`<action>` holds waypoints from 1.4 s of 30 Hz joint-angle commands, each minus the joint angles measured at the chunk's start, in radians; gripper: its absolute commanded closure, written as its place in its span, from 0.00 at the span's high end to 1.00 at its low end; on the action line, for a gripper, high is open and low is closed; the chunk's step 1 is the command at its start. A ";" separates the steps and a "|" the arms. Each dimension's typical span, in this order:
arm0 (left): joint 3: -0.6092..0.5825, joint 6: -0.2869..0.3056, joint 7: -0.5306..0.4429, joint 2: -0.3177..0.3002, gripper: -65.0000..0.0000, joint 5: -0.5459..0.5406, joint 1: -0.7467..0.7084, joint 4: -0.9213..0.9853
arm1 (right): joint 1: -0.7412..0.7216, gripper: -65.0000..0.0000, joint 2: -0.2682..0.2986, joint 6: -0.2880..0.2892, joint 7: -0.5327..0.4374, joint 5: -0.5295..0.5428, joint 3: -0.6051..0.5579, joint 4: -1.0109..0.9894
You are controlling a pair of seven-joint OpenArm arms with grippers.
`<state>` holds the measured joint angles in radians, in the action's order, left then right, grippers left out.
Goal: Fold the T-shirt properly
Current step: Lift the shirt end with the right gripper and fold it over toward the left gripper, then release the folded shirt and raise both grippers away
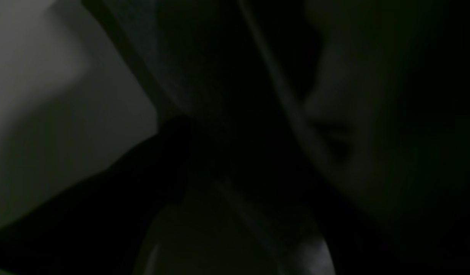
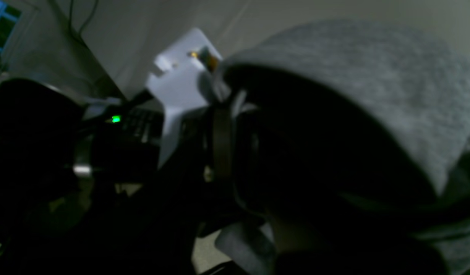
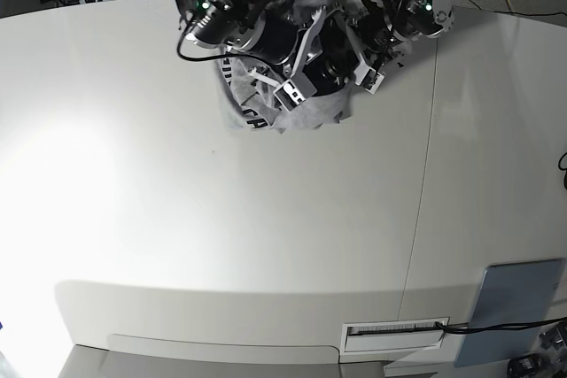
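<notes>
The heather-grey T-shirt (image 3: pixel 306 114) lies bunched in a heap at the far middle of the white table (image 3: pixel 177 201), with black lettering (image 3: pixel 257 117) showing on its left side. Both arms hang over it. My right gripper (image 3: pixel 297 73) and my left gripper (image 3: pixel 345 59) are sunk among the cloth, but their white jaw brackets show. In the right wrist view, grey cloth (image 2: pixel 353 76) drapes over a dark shape close to the lens, with the other arm's white bracket (image 2: pixel 181 84) behind it. The left wrist view is almost black, with only dim cloth folds (image 1: pixel 346 99).
A flat blue-grey pad (image 3: pixel 514 307) lies at the table's front right corner, beside a white labelled slot (image 3: pixel 394 332) and a black cable (image 3: pixel 496 327). A seam (image 3: pixel 425 174) runs front to back on the right. Cables lie beyond the far edge.
</notes>
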<state>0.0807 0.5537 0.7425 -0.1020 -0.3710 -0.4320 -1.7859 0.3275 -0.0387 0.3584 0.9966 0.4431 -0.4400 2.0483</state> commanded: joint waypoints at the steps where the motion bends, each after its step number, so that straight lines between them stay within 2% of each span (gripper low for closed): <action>1: 0.001 0.005 0.003 -0.013 0.51 -0.008 -0.002 -0.012 | -0.012 0.00 -0.009 0.008 -0.032 0.025 -0.008 0.011; 3: 0.001 0.005 0.004 -0.032 0.51 -0.034 -0.002 -0.013 | -0.014 0.11 -0.009 0.029 -0.035 0.042 -0.010 0.011; 5: 0.001 0.005 0.004 -0.056 0.51 -0.051 -0.002 -0.013 | -0.014 0.24 -0.009 0.080 -0.036 0.095 -0.011 0.011; 6: 0.001 0.005 0.005 -0.067 0.51 -0.053 -0.002 -0.013 | -0.014 0.27 -0.008 0.113 -0.034 0.134 -0.011 0.012; 11: 0.020 0.004 0.005 -0.106 0.51 -0.052 -0.002 -0.017 | -0.015 0.29 -0.008 0.269 0.018 0.365 -0.011 0.019; 14: 0.072 0.005 0.006 -0.117 0.51 -0.052 -0.002 -0.036 | -0.015 0.29 -0.008 0.328 0.033 0.373 -0.006 0.073; 17: 0.129 0.005 0.022 -0.117 0.51 -0.057 0.001 -0.073 | -0.014 0.29 -0.007 0.329 0.068 0.333 0.028 0.150; 21: 0.180 0.005 0.047 -0.117 0.51 -0.055 0.000 -0.119 | -0.014 0.29 0.022 0.326 0.069 0.290 0.110 0.212; 27: 0.333 0.004 0.043 -0.117 0.51 -0.090 0.000 -0.180 | -0.013 0.29 0.118 0.323 0.071 0.259 0.340 0.222; 33: 0.452 0.011 0.047 -0.117 0.51 -0.230 -0.001 -0.253 | 0.005 0.29 0.238 0.221 0.073 0.206 0.629 0.222; 37: 0.432 0.129 0.090 -0.116 0.51 -0.394 0.000 -0.318 | 0.040 0.29 0.308 0.199 0.072 0.187 0.794 0.221; 42: 0.314 0.136 0.100 -0.116 0.51 -0.406 0.003 -0.362 | 0.106 0.29 0.374 0.185 0.072 0.185 0.908 0.221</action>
<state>0.3916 0.6830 0.8639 -0.2115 -0.7586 -0.4320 -2.1315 0.4351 0.3241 0.5457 1.0950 0.6136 0.4644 2.2517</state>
